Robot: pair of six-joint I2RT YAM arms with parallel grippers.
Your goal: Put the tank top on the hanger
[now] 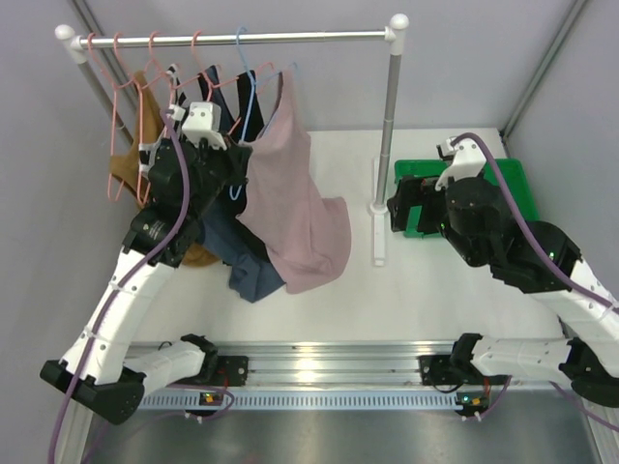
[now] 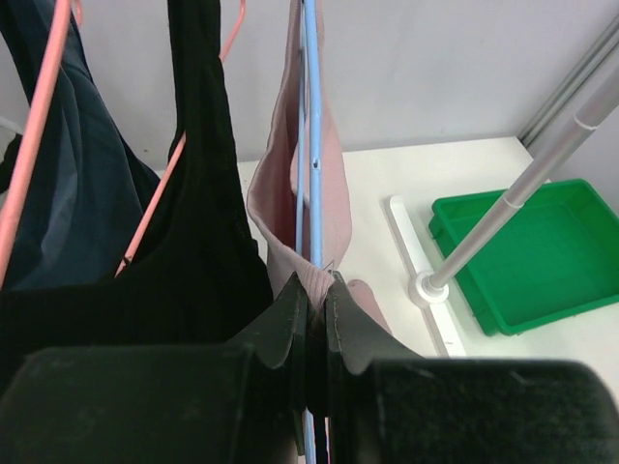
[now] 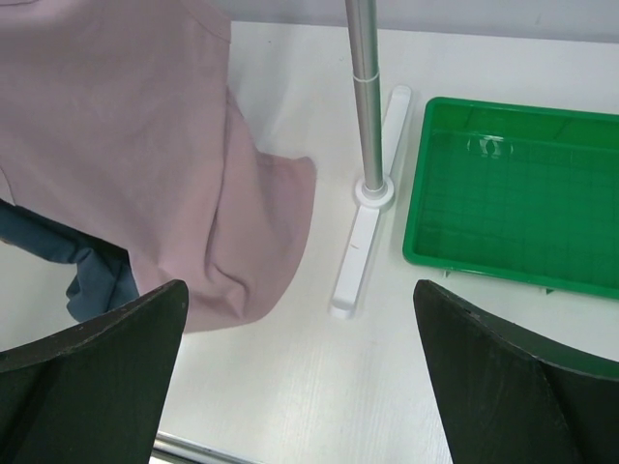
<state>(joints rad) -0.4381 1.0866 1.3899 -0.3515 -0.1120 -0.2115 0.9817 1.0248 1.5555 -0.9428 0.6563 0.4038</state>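
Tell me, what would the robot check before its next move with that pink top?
1. Grip: left gripper shut on hanger wire: ok.
2. Spare hand: right gripper open, empty: ok.
3. Hanger hook over rail: ok.
4. Both tank top straps on hanger: cannot tell.
5. Tank top hanging free: not ok, hem bunched on table.

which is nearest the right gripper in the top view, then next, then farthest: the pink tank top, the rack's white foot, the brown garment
1. rack foot: on the table just left of the right gripper.
2. tank top: further left, hanging near the middle of the rail.
3. brown garment: far left end of the rail, beyond the left arm.
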